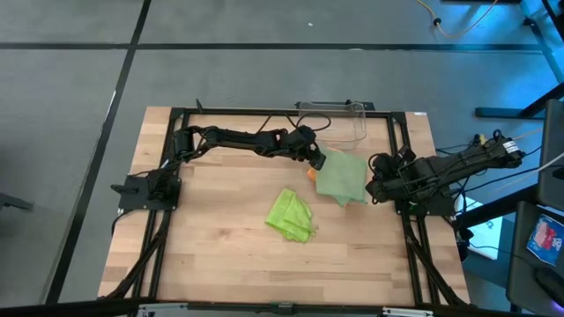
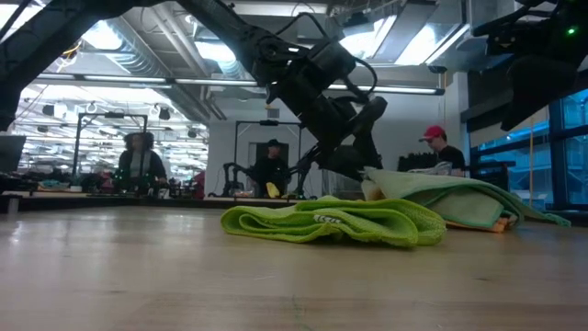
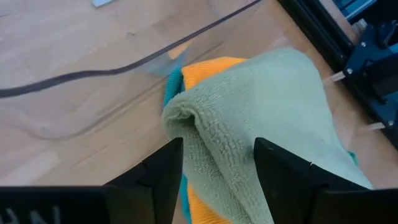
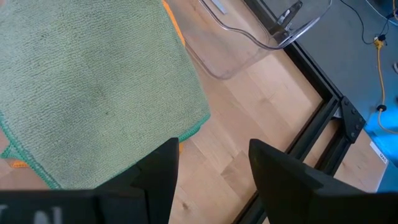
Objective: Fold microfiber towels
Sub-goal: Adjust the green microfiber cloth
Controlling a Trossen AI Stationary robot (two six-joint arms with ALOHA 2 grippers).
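The pale sage green towel [image 1: 342, 179] lies on top of an orange towel [image 3: 208, 67] and a teal towel [image 3: 172, 86] at the table's far right. A crumpled lime green towel [image 1: 291, 215] rests on the wood nearer the middle. My left gripper [image 3: 217, 163] reaches slanting down to the sage towel's far left corner. It is open, with a raised fold of the towel between its fingers. My right gripper [image 4: 211, 168] hovers open over bare wood beside the sage towel's right edge [image 4: 186, 93] and holds nothing. My left gripper stands open astride a raised fold of the sage towel [image 3: 214, 140], near the towel's far left corner. It comes slanting down from the table's left. The cloth fills the gap and lies against the inner side of one finger [image 3: 273, 168]. The rest of the towel rests on the stack.
A clear plastic bin [image 1: 333, 119] stands at the far edge just behind the towel stack. Black frame rails [image 1: 401, 150] run along the table's sides. People stand in the room beyond the table [image 2: 441, 152]. Bare wood lies at the near and left parts of the table.
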